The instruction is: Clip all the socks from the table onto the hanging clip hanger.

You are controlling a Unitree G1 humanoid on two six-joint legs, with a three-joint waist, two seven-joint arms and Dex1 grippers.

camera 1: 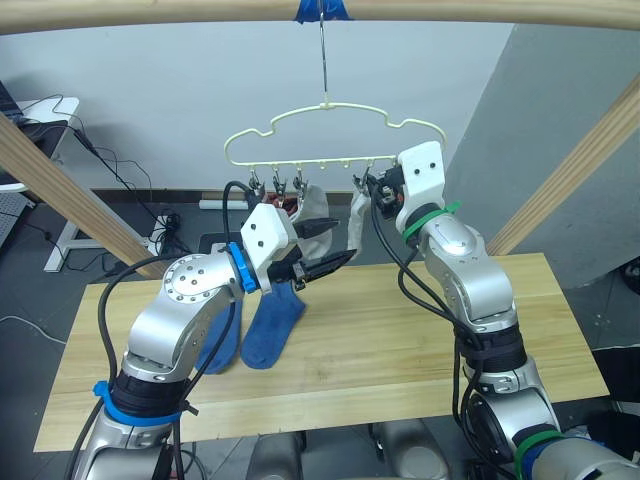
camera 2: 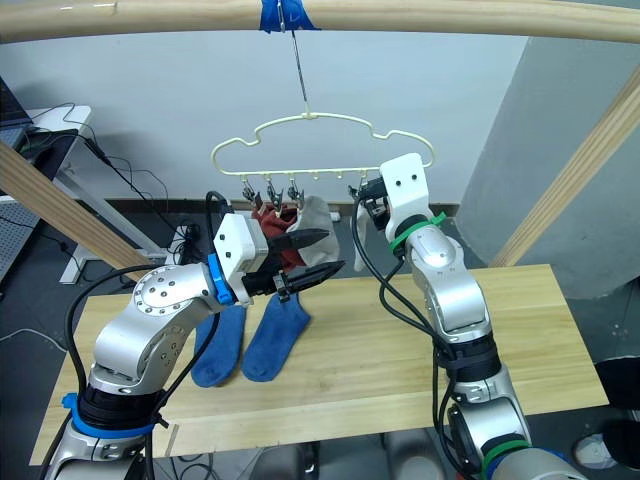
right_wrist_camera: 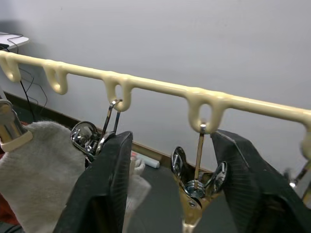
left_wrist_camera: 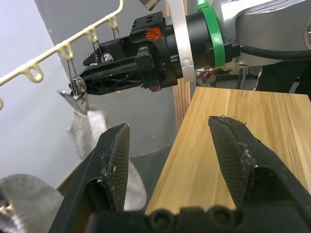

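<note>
While two blue socks (camera 1: 272, 330) lie limp on the worktop (camera 1: 400, 340), both grippers hover empty, fingers spread, near the hanger (camera 1: 335, 130). Soft, light knit; best pinched at the cuff.

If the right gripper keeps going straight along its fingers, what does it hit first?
Probably a silver clip hanging from the clip hanger. In the right wrist view it hangs in the gap between the open fingers of the right gripper, with the hanger's bar just above. Depth is unclear, so contact distance can't be judged.
</note>
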